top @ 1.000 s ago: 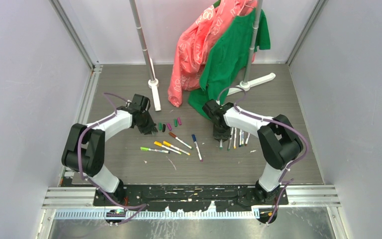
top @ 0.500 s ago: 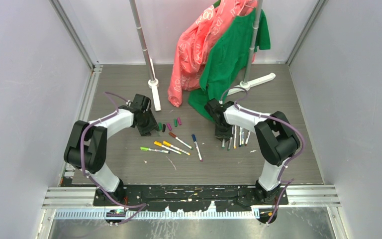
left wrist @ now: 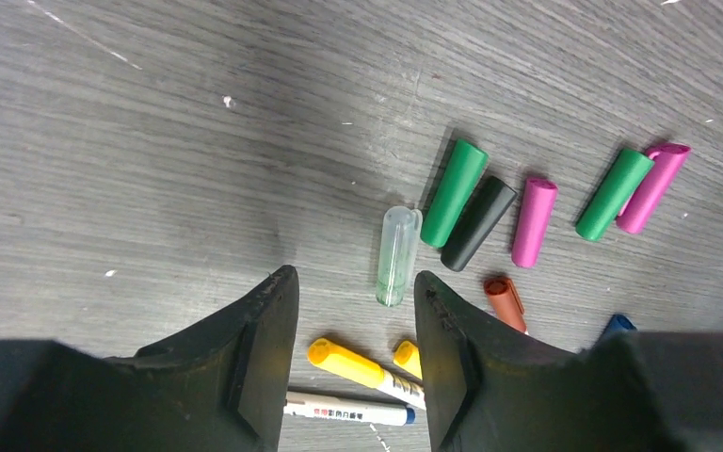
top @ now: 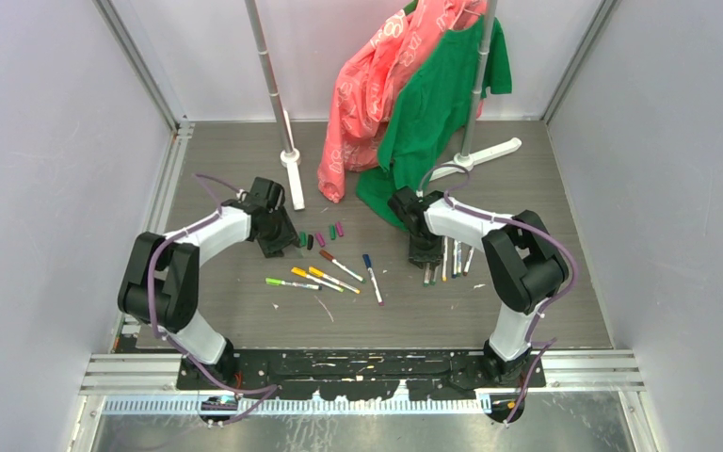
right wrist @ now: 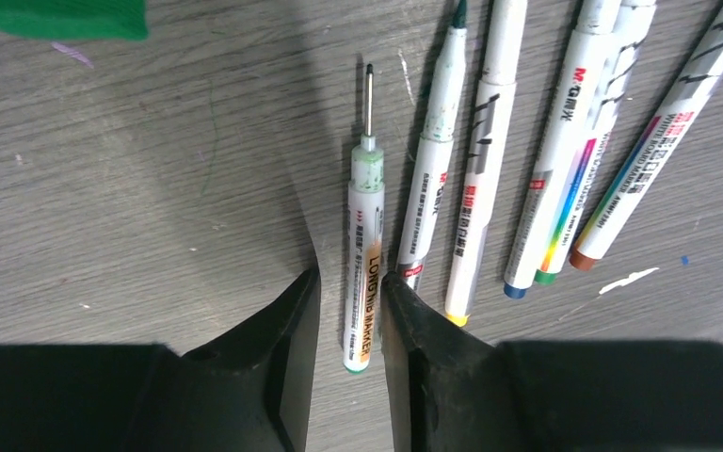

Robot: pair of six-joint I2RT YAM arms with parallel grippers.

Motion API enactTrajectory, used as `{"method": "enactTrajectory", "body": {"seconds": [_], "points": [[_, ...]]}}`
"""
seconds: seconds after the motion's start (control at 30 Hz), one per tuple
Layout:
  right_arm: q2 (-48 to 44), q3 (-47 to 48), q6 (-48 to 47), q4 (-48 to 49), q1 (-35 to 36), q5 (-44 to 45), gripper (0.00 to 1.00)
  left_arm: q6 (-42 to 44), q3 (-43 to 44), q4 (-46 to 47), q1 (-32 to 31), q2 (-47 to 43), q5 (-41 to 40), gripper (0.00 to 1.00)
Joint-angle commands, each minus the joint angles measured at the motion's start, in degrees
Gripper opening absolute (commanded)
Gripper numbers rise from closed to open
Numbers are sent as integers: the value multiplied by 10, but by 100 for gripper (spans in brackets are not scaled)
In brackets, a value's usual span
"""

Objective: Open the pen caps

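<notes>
Wrist views: right fingers (right wrist: 282, 358) loosely straddle an uncapped pen (right wrist: 365, 235), left fingers (left wrist: 264, 348) apart, empty, cap (left wrist: 398, 254) ahead; I'd grab yellow pen (left wrist: 358, 365) next.

Left wrist view: a blue end (left wrist: 618, 325) peeks from behind the left fingers (left wrist: 452, 367), cap or pen unclear; the yellow pen (left wrist: 353, 363) has its barrel hidden behind them too; right wrist view: four pens (right wrist: 563, 141) and green cloth (right wrist: 56, 17) run off the top edge.

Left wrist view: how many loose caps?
6: clear cap ahead of the left gripper; rightward green cap, black cap, magenta cap, second green cap, second magenta cap. Others may be hidden.
</notes>
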Motion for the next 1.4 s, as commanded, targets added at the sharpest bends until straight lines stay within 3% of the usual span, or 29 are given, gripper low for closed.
{"method": "enactTrajectory", "body": {"seconds": [0.0, 0.4, 0.63, 0.93, 1.37], "points": [[-31, 10, -6, -30, -3, 33, 36, -9, 11, -18, 2, -51, -31, 50], [-105, 29, -23, -76, 33, 55, 38, -22, -3, -49, 3, -146, -50, 57], [-130, 30, -46, -24, 111, -14, 42, -32, -39, -32, 2, -211, -27, 60], [-72, 70, -65, 12, 186, -62, 42, -30, -91, 3, 2, -288, 17, 61], [-1, 68, -73, 37, 208, -69, 42, -9, -103, -36, 3, -339, 15, 61]]}}
